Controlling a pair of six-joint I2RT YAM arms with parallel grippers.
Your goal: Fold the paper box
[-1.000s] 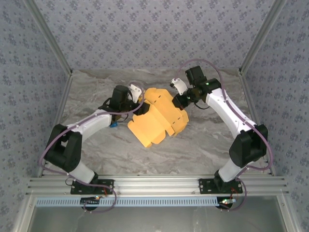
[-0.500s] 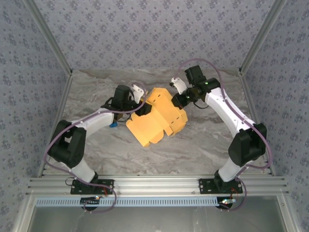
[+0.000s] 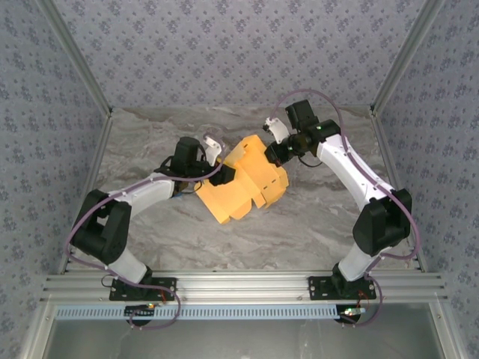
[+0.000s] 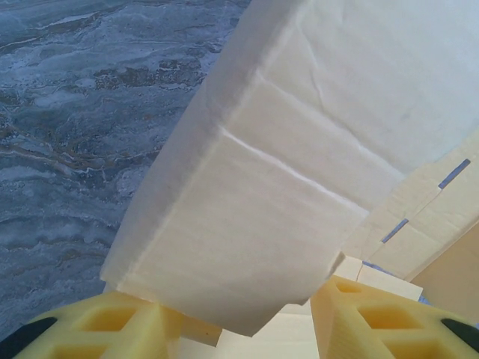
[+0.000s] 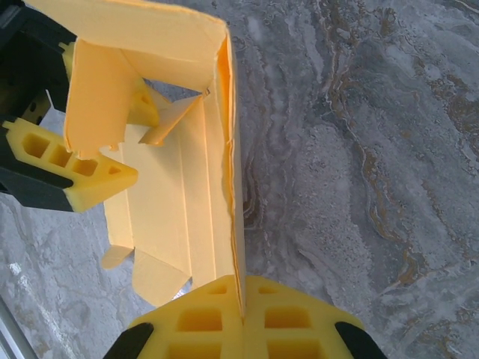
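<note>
We've got the orange-yellow thin cardboard paper box (image 3: 243, 183), half folded, around the middle of the grey marbled table (image 3: 314, 224), a bit nearer its far edge. The right gripper (image 5: 243, 310) is pinched tight on one sheet edge. The left gripper (image 3: 224, 175) straddles a folded flap, fingers spread, and we can't tell if it's actually squeezing.
</note>
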